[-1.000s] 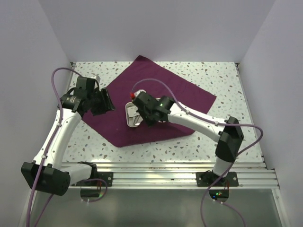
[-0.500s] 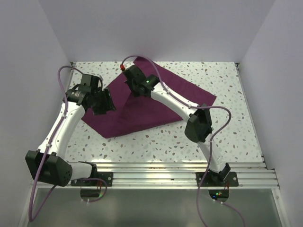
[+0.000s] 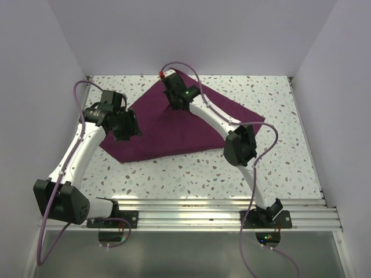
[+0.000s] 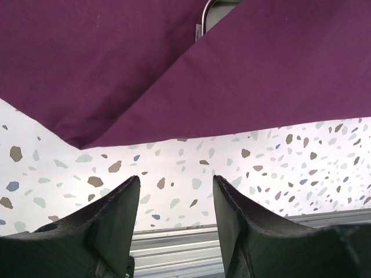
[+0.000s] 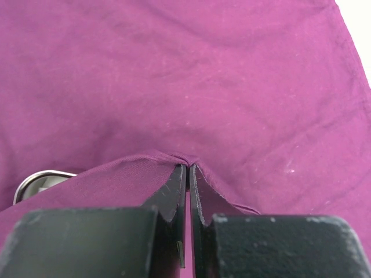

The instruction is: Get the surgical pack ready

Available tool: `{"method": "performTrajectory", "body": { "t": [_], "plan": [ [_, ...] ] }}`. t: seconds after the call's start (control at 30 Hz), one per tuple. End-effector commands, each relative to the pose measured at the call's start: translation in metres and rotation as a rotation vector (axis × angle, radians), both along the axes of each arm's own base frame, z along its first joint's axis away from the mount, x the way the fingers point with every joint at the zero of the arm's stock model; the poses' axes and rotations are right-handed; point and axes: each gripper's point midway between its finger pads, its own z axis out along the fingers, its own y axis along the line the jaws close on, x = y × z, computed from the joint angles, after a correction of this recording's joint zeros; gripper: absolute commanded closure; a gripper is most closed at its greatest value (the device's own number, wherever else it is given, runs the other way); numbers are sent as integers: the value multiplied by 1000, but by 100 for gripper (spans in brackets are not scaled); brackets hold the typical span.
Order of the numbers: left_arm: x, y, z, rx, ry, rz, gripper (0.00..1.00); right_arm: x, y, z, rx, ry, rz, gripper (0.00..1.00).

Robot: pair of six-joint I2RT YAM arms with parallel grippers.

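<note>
Your right gripper point(image 5: 188, 168) has its jaws pressed together on a pinched corner of the cloth point(image 5: 174, 75). The fabric peaks in a small ridge at the fingertips, and only a hairline slit shows between the pads. From that pinch a folded layer slopes away to the lower left of the right wrist view. There the rounded steel rim of the tray point(image 5: 36, 178) peeks out from under the fold's edge. Past the pinch the cloth spreads smooth, with a hemmed edge at the upper right.

Your left gripper point(image 4: 175, 194) has its jaws wide apart with nothing between them. Under the gap you see speckled table point(image 4: 261, 156), with the metal rail point(image 4: 174, 238) at the bottom edge. Just ahead of the fingers the cloth point(image 4: 261, 69) lies in two layers whose edges meet in a point at the left. At the top of that view a sliver of the tray point(image 4: 207, 13) shows where the upper layer crosses it.

From above, your right arm reaches over the cloth point(image 3: 174, 130), with the right gripper point(image 3: 175, 99) near its far corner and the fold rising up to it. The left gripper point(image 3: 128, 124) sits at the cloth's left edge. The cloth covers the far middle of the table point(image 3: 278, 162), its straight folded edge facing the arm bases. The tray is hidden under the fold in this view.
</note>
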Motion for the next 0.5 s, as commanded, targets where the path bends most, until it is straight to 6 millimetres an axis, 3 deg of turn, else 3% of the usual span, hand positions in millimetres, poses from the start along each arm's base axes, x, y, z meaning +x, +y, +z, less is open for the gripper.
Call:
{"method": "performTrajectory", "body": {
  "t": [0.0,0.27,0.47],
  "plan": [
    [8,-1,7,-9,-23,-6,43,21,5,18,66,-75,-12,100],
    [10,-2,6,-16,-14,5,43,38,1,-18,59,-35,-19,100],
    [9,-2,2,-14,-1,12,43,32,6,-38,79,18,-3,100]
  ]
}}
